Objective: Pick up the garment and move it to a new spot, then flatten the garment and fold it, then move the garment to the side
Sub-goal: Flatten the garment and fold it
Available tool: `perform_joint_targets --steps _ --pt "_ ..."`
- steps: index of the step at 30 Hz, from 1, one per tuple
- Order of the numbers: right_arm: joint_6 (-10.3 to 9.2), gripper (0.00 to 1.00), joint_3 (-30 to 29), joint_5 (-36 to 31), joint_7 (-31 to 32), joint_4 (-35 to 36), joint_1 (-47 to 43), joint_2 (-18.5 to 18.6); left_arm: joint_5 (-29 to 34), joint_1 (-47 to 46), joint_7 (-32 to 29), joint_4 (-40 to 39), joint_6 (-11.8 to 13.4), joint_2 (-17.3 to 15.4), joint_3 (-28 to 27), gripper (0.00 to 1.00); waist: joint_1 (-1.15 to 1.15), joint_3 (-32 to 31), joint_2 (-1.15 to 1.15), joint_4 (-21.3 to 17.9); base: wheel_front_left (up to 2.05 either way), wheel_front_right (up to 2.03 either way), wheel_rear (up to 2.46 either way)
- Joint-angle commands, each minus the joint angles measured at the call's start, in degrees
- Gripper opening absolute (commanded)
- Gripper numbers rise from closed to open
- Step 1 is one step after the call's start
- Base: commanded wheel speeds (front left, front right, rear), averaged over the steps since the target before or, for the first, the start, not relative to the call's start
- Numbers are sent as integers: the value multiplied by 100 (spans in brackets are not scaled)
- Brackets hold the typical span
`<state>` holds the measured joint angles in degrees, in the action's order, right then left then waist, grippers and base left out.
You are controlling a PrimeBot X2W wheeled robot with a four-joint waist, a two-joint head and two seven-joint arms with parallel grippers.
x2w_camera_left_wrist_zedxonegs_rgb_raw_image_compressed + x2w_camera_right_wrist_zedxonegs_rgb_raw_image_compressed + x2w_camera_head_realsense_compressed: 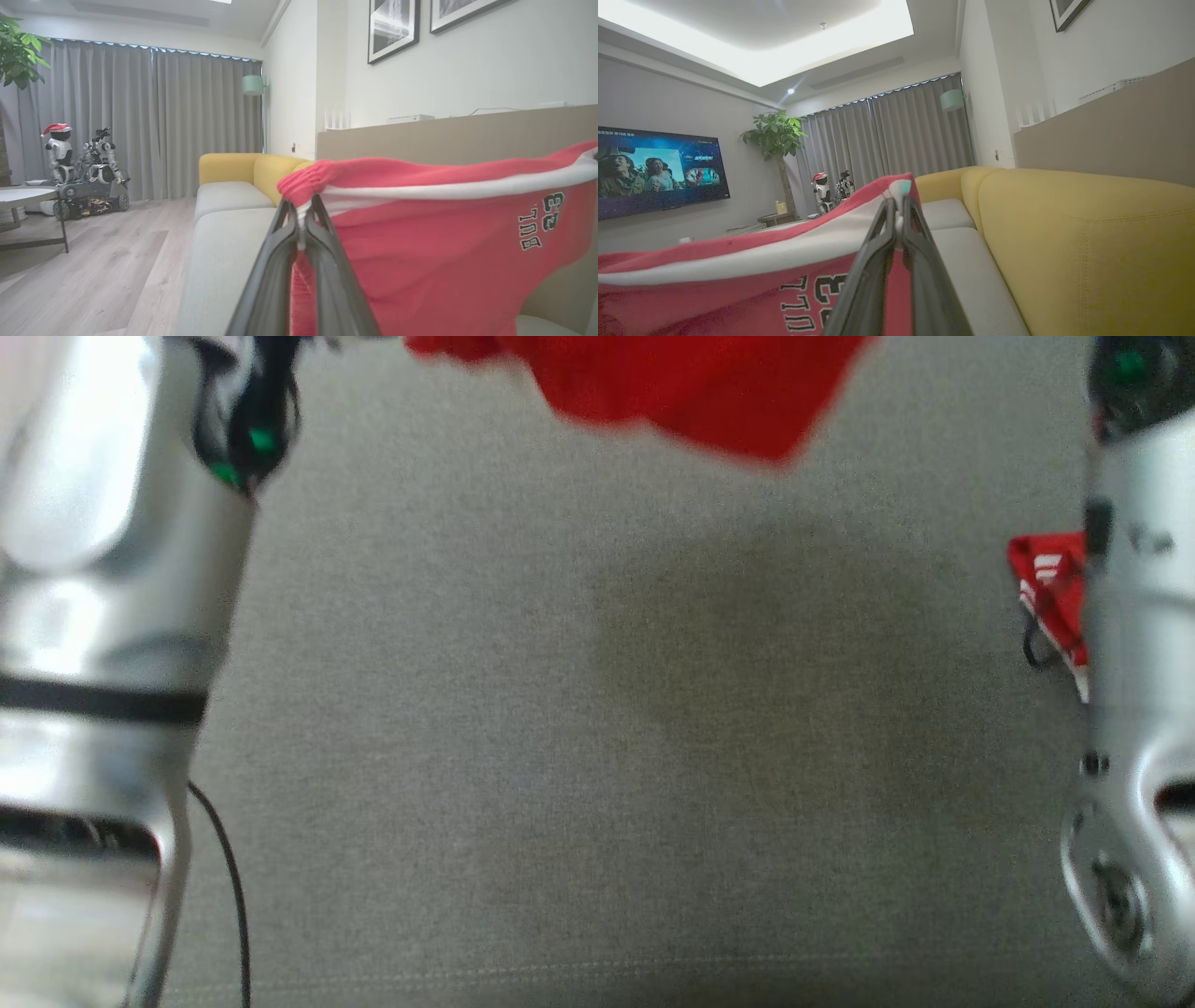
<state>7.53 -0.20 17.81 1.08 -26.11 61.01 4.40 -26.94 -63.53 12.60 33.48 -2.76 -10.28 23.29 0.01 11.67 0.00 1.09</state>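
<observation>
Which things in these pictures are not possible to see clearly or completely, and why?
Head view: red garment is blurred, its upper part cut off by the top edge.
Head view: second red cloth is half hidden behind the right forearm.
Right wrist view: garment lettering is covered partly by the right gripper and the bottom edge.

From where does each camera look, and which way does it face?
Head view: on the head, facing down at the seat; left forearm, right forearm at the edges.
Left wrist view: on that wrist, facing the curtains; left hand shut on the garment.
Right wrist view: on that wrist, facing the TV and curtains; right hand shut on the garment.
Shared: both wrist views show garment and curtains.
</observation>
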Motion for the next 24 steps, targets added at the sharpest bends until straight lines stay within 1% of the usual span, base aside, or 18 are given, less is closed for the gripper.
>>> perform_joint_targets --steps 1,4,5,7,12,15,18,21,24 --pt "-4 0 253 16 -220 -273 391 -88 100 -453 106 235 -59 -154 -188 0 -1 185 0 -80 0 0 0" --pt "-4 0 613 8 -595 -1239 810 -129 257 -751 206 992 -130 -79 -133 0 -1 331 0 -162 0 0 0" --pt "-4 0 613 8 -595 -1239 810 -129 257 -751 206 992 -130 -79 -133 0 -1 331 0 -162 0 0 0" --pt "-4 0 808 51 -715 -1902 974 -144 258 -802 226 1482 -145 23 -159 0 -1 445 0 -192 0 0 0" --pt "-4 0 1530 657 -839 -3153 1067 -150 164 -625 237 2501 -116 305 -295 0 -1 660 0 -182 0 0 0" --pt "-4 0 1997 1020 -831 -3529 1031 -151 87 -507 238 2991 -160 438 -324 0 -1 797 0 -165 0 0 0" --pt "-4 0 2305 1330 -923 -3764 946 -151 -108 -379 239 3313 -218 529 -471 0 -1 849 0 -146 0 0 0" --pt "-4 0 2520 1533 -1132 -3922 822 -151 -250 -218 239 3537 -282 578 -570 0 -1 808 0 -125 0 0 0" --pt "-4 0 2710 1655 -1354 -3962 553 -151 -322 17 239 3557 -307 621 -643 0 -1 703 0 -92 0 0 0"
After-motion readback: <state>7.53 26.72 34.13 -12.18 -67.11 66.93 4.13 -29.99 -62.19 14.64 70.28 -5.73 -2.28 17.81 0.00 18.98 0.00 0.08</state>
